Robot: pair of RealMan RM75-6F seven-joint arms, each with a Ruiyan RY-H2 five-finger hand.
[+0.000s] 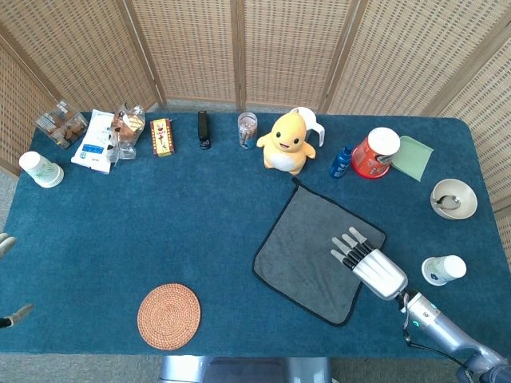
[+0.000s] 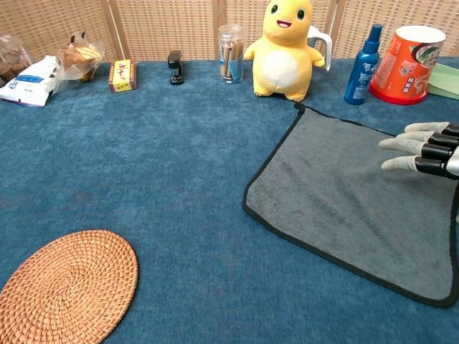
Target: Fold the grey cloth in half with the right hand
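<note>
Lying flat and unfolded on the blue worktop (image 1: 160,231), just in front of the yellow plush duck (image 1: 285,142), the grey cloth (image 1: 307,249) shows no fold yet. The right hand (image 1: 369,262) is above its right part, fingers straight and slightly spread, holding nothing. The whole fold remains.

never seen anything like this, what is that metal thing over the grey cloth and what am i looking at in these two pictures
That metal thing is a robot's right hand, on the end of an arm. Its fingers are spread over the grey cloth, holding nothing. The cloth lies flat and unfolded on a blue table.

One picture looks down from the robot's head, the other looks forward from its chest, lower and closer. The left hand barely shows at the table's edge.

Also there: a yellow plush toy, a woven coaster, a red cup, a spray bottle.
</note>
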